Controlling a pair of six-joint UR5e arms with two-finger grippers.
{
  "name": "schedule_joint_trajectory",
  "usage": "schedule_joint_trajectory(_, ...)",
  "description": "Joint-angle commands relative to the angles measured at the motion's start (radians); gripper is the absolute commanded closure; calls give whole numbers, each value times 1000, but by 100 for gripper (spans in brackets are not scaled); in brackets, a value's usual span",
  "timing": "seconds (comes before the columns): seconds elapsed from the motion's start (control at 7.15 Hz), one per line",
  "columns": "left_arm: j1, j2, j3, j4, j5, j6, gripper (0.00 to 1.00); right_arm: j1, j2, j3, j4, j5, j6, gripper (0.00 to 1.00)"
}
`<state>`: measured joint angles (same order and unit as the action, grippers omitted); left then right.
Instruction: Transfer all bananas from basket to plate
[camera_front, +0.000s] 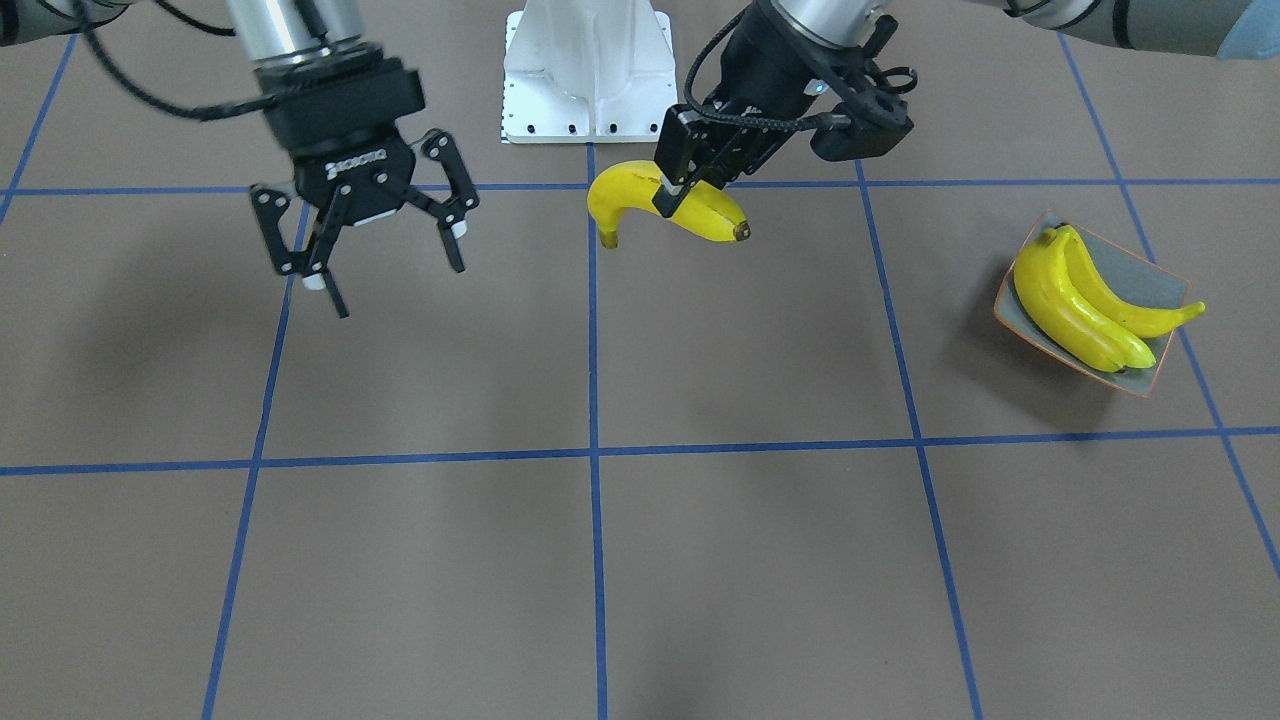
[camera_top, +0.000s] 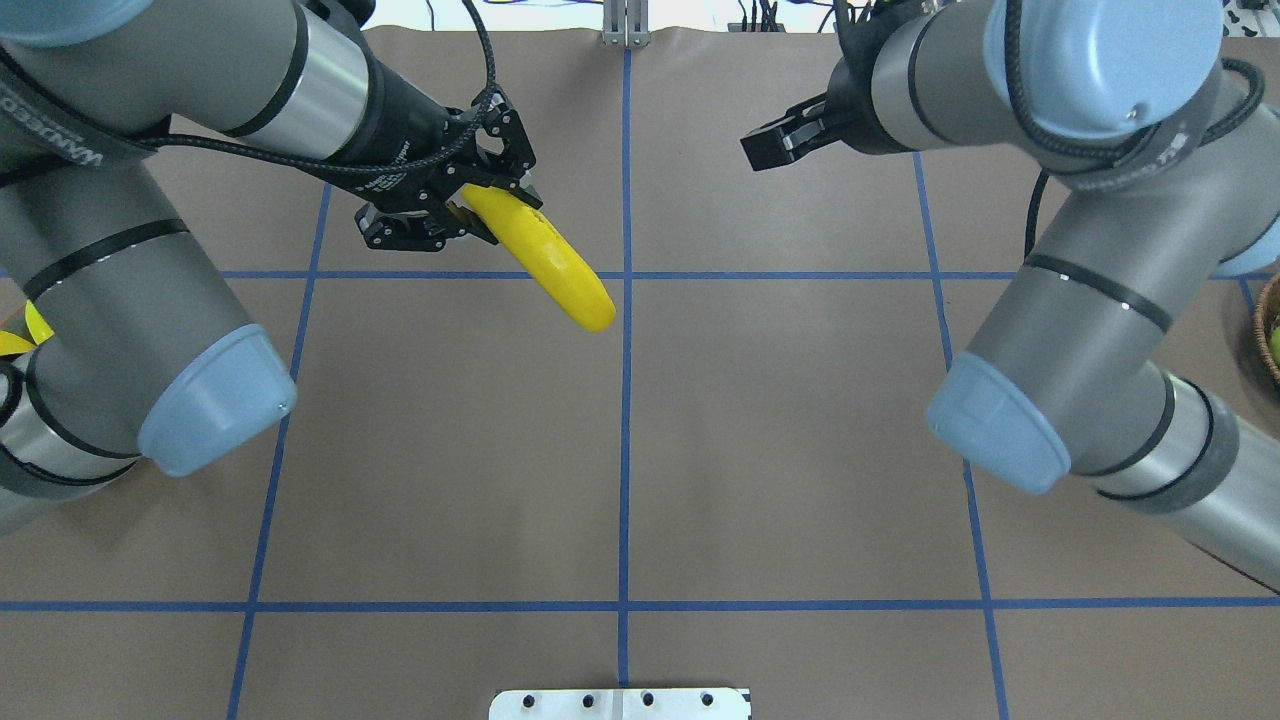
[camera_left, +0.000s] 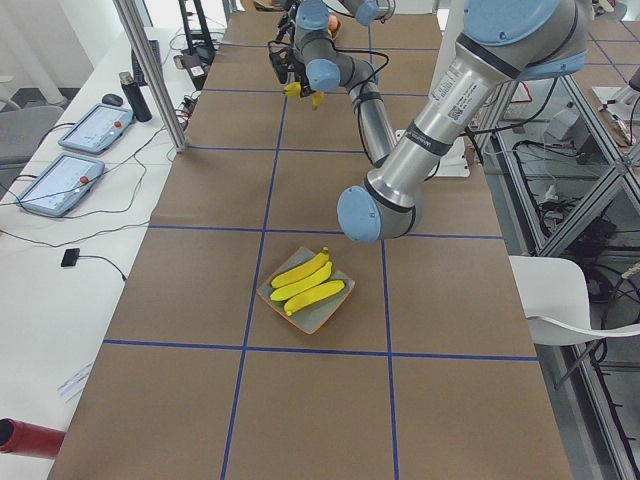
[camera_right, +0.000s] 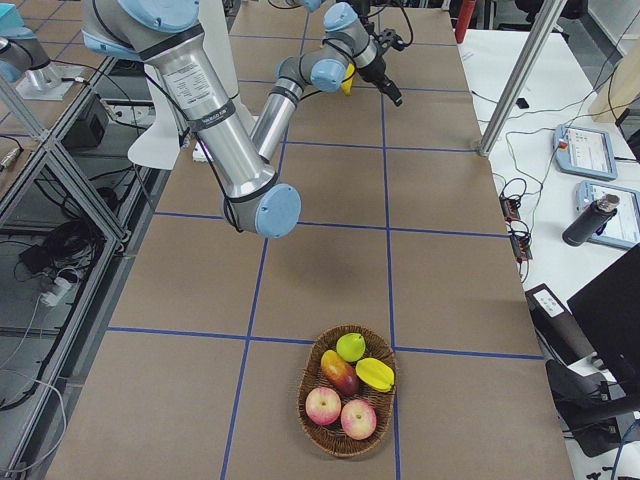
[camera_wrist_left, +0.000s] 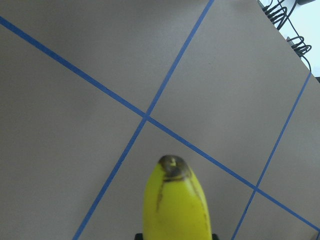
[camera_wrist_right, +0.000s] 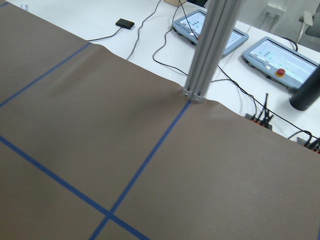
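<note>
My left pincer (camera_front: 682, 196) is clamped on a banana (camera_front: 622, 192) and holds it in the air, off the table (camera_front: 700, 560), close to the centre line and on the half nearer my base. My right pincer (camera_front: 396, 284) hangs with its fingers apart and nothing between them, well off on my right.

What counts for the coming move is where the plate (camera_front: 1160, 283) lies from the banana I hold: out at my left end of the table and a little further from my base. The left arm is the nearer one, so the carry is its own, sideways to my left with no crossing.

The long axis matters too. Seen from overhead, the banana slants away from my fingers, its free end pointing toward my right and back toward my base, away from the plate. The bananas on the plate (camera_front: 1078, 312) lie side by side, touching. I count three in the front-facing view, and the view from my left end seems to show three too. They fill most of the dish, and the bare grey strip is on the side toward my base. I judge that I must turn my wrist so the held banana lines up with theirs, or it will land across them and may roll off the rim.

The basket (camera_right: 304, 398) stands at my right end; I see other fruit in it and no banana
</note>
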<state>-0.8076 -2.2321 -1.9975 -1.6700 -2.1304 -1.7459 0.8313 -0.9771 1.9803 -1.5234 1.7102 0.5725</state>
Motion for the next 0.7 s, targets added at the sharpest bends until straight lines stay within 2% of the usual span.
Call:
schedule_joint_trajectory(0.0, -42, 52, -37, 1, -41, 98, 100, 168, -20, -108, -1, 127, -235, 1)
schedule_joint_trajectory(0.14, -86, 83, -50, 1, -92, 155, 100, 236, -55, -147, 2, 191, -279, 1)
schedule_joint_trajectory(0.42, -160, 120, -50, 4, -157, 294, 100, 458, -63, -329, 0, 541, -336, 1)
schedule_joint_trajectory(0.56, -183, 146, -50, 7, -181, 365, 100, 512, -112, -372, 0, 589, -400, 1)
